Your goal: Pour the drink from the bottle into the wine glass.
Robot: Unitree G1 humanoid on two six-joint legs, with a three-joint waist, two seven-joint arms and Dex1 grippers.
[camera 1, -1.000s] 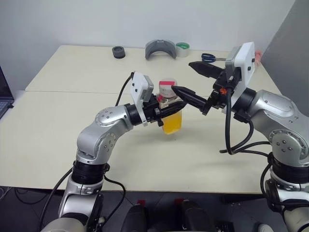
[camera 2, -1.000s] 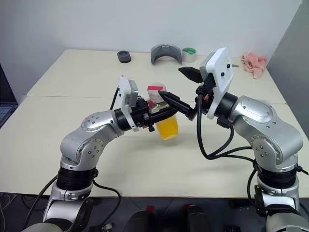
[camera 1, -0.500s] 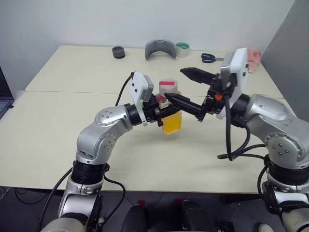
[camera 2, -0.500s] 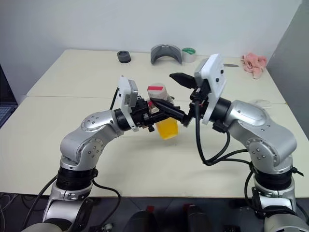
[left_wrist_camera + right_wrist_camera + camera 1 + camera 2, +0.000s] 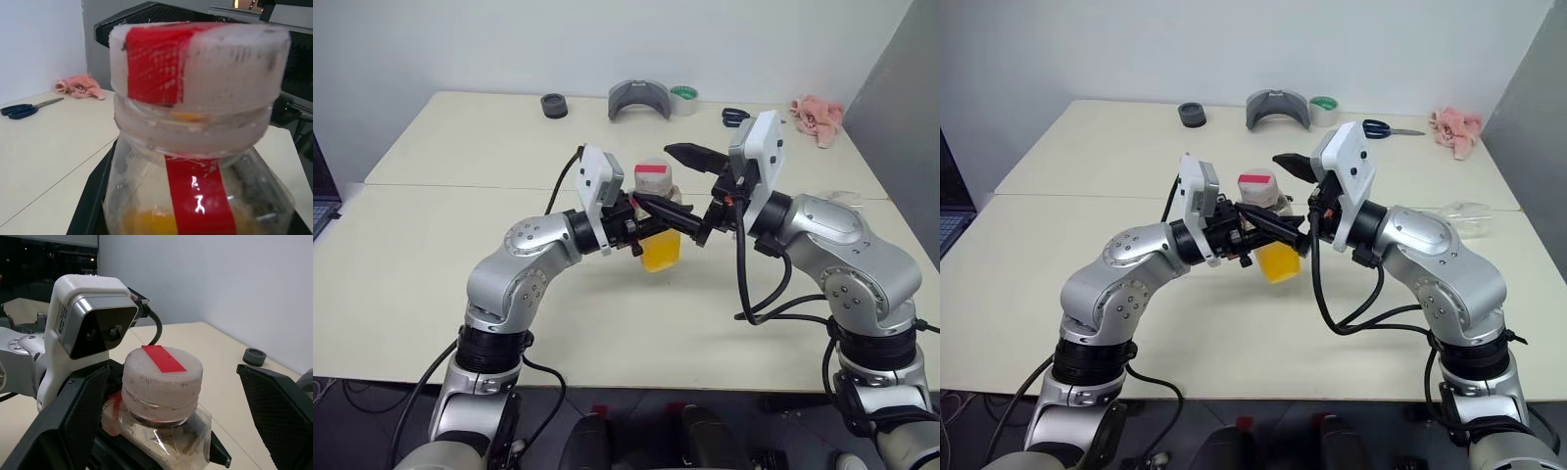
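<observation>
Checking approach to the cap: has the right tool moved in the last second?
Yes. The open right tool has shifted toward the robot's left, uncovering the blue-handled scissors, and now straddles the white, red-striped cap.

The bottle [image 5: 198, 147] is cut off below its shoulder in the left wrist view, so the left jaws' hold on it stays unseen there. From the head, the right jaws cover its neck. The clear thing [image 5: 1464, 217] behind the right arm is partly hidden.

scissors [image 5: 1383, 128], pink cloth [image 5: 1454, 125], tape roll [image 5: 1324, 110]
</observation>
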